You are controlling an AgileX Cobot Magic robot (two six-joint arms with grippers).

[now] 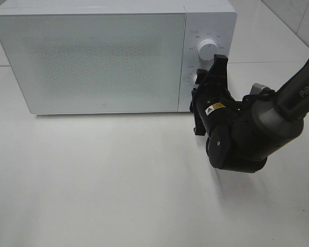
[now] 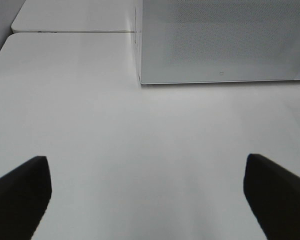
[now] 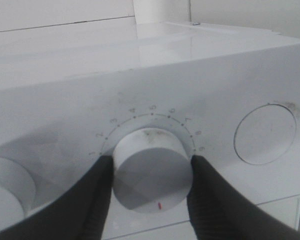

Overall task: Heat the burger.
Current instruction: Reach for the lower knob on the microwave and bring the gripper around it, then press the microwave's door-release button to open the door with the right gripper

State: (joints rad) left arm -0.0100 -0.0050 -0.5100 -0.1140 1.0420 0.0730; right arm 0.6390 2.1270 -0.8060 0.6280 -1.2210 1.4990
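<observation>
From high up, a white microwave (image 1: 92,56) is sitting at the far side of the pale bench (image 1: 92,180) with its frosted door shut. The burger is not showing in any view, so I cannot tell where it is. The right arm is reaching in from the right, and the right tool (image 1: 205,78) is pressing against the control panel at the microwave's right end, below the upper knob (image 1: 206,50), where it is covering most of the lower knob (image 1: 198,77). From the left wrist, the left tool (image 2: 150,200) is hanging over bare bench (image 2: 140,140) with its two dark fingers (image 2: 20,195) spread wide and gripping nothing; the microwave's door corner (image 2: 225,40) is lying well beyond it. From the right wrist, the right tool (image 3: 151,172) is pinching the round white lower knob (image 3: 150,155), one ribbed finger (image 3: 97,190) bearing on each side. Numerals are running in an arc around the dial, and a small red mark (image 3: 159,205) is showing on the knob's face.
</observation>
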